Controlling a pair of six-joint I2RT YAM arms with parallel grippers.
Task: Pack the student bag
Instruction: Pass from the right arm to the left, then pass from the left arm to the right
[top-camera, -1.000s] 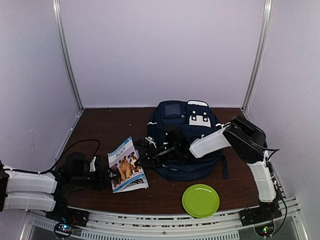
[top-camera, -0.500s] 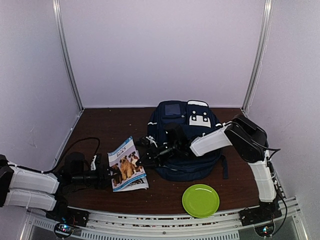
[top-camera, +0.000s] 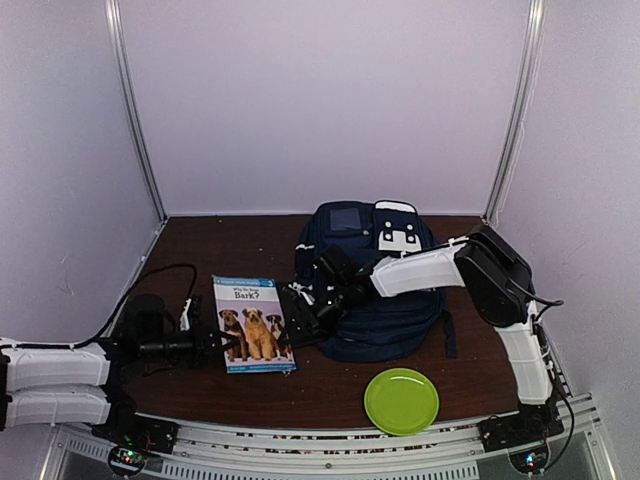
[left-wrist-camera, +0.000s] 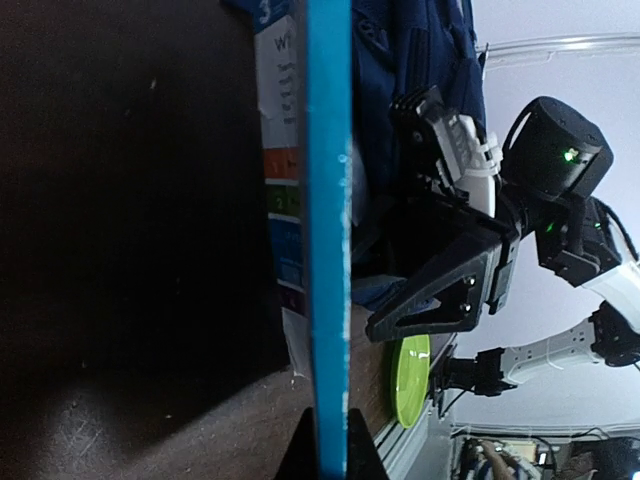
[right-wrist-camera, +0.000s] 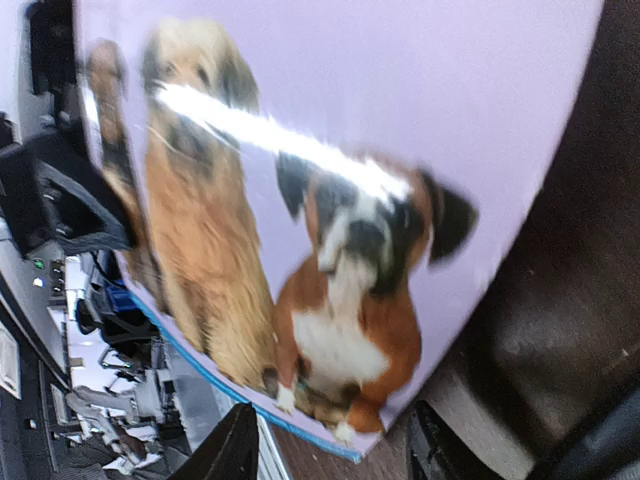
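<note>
Sitting toward the rear of the tabletop (top-camera: 220, 250), slightly right of centre, the student bag (top-camera: 385, 290) shows navy fabric with a white patch at its top. Just beside its left flank is a book (top-camera: 253, 325), cover upward, bearing three dogs and a blue border. Whether the book rests on the wood or is raised off it cannot be told. The left hand (top-camera: 212, 338) is pressed together on the book's left edge, and the left wrist view shows that blue edge running straight into the pinch. The right hand (top-camera: 303, 312) reaches across the front of the bag to the book's right edge. Its fingers (right-wrist-camera: 235, 445) stand spread, with the cover's corner between them. Contact with the cover cannot be confirmed. A green plate (top-camera: 401, 400) lies near the front edge, apart from both bag and book
</note>
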